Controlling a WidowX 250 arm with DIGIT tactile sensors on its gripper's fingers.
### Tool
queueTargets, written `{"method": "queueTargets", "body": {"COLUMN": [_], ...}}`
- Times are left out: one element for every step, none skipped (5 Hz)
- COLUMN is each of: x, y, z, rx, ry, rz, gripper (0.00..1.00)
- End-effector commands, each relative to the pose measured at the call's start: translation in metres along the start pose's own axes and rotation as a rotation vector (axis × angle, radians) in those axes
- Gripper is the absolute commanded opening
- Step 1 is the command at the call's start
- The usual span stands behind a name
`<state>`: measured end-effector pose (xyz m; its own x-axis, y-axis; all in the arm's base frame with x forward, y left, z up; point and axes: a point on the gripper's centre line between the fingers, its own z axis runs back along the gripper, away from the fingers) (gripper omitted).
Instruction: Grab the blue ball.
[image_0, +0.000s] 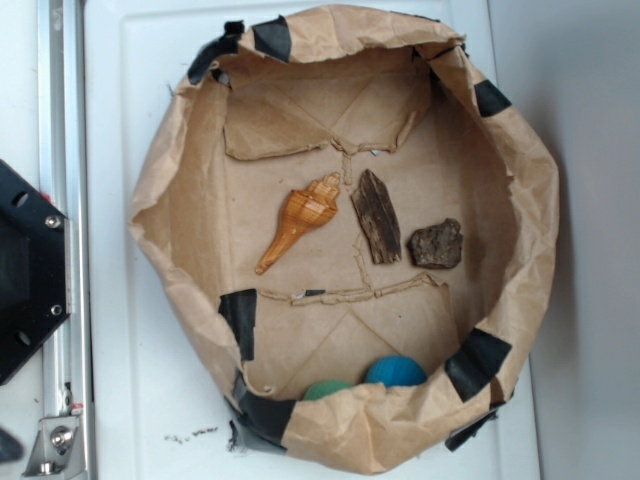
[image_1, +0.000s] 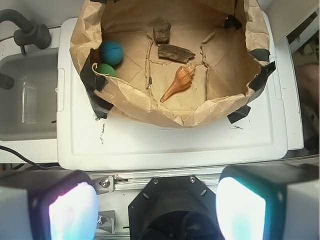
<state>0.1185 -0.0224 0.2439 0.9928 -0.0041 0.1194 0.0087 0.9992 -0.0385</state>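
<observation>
The blue ball (image_0: 396, 371) lies inside the brown paper bag basin (image_0: 520, 170) against its near wall, beside a green ball (image_0: 326, 389). In the wrist view the blue ball (image_1: 111, 52) sits at the basin's left side, above the green ball (image_1: 105, 70). My gripper (image_1: 157, 207) is open and empty, with its two fingers wide apart at the bottom of the wrist view. It is far from the basin, above the robot's black base (image_1: 167, 205). The gripper is not seen in the exterior view.
A tan conch shell (image_0: 300, 219), a strip of bark (image_0: 379, 215) and a dark bark chunk (image_0: 437, 243) lie mid-basin. The basin stands on a white lid (image_1: 175, 140). A metal rail (image_0: 60, 240) and the black base (image_0: 25, 270) are at left. A grey tub (image_1: 27, 95) sits beside the lid.
</observation>
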Motion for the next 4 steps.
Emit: {"method": "queueTargets", "body": {"x": [0.0,0.042,0.074,0.091], "y": [0.0,0.005,0.009,0.009], "z": [0.0,-0.005,-0.012,-0.028], "rx": [0.0,0.008,0.024,0.018], "ry": [0.0,-0.055,-0.08,-0.097], "rz": [0.0,-0.043,-0.077,-0.127], "gripper": [1.0,1.0,1.0,1.0]}}
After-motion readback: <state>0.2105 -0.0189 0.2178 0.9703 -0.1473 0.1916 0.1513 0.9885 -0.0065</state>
